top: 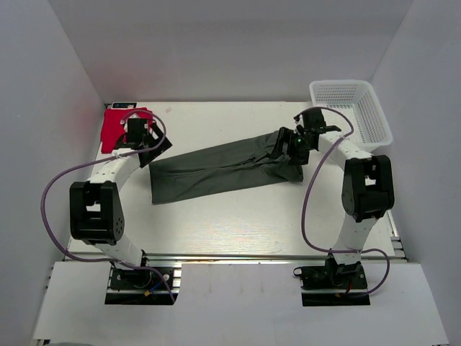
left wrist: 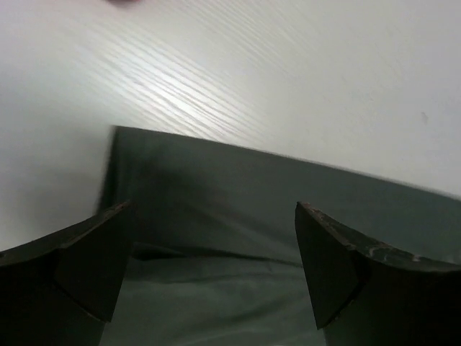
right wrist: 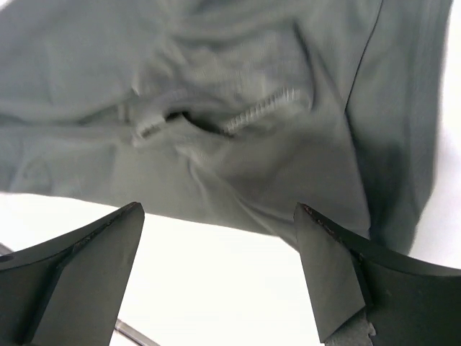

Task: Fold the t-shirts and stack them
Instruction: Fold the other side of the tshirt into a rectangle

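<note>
Left tool spread above dark t-shirt left end, right tool spread over its right end

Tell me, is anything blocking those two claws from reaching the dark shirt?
Nothing visible. The left gripper and right gripper hang open directly over the dark shirt's two ends, with no object between.

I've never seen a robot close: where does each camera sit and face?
Top external: above and behind, looking down on table, dark t-shirt, red t-shirt, basket; both arms show.
Left wrist: on that wrist, facing the dark t-shirt's edge; open left gripper shows.
Right wrist: facing its bunched end; open right gripper shows.
All share the dark t-shirt.
</note>
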Robot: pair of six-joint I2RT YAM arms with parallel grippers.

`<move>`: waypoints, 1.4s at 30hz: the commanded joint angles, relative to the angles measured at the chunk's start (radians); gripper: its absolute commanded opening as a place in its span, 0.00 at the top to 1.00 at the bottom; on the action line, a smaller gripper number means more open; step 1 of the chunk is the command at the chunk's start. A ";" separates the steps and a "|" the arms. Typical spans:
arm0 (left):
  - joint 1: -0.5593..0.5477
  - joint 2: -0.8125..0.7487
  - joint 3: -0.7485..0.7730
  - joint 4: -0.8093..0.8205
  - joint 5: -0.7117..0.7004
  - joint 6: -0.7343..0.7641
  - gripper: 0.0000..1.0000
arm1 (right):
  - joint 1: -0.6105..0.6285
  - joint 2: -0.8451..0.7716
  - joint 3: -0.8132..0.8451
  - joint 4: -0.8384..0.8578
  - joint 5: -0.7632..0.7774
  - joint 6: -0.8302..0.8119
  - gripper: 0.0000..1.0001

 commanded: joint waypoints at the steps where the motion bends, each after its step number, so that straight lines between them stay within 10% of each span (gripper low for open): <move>1: -0.015 -0.042 -0.063 0.145 0.293 0.122 0.00 | 0.008 -0.046 -0.065 0.078 -0.062 -0.009 0.10; 29: -0.038 0.114 -0.217 0.095 0.202 0.171 0.00 | 0.058 0.221 0.060 0.477 -0.154 0.142 0.10; 42: -0.038 0.034 -0.251 0.055 0.173 0.171 0.00 | 0.082 0.369 0.430 0.497 -0.113 0.187 0.10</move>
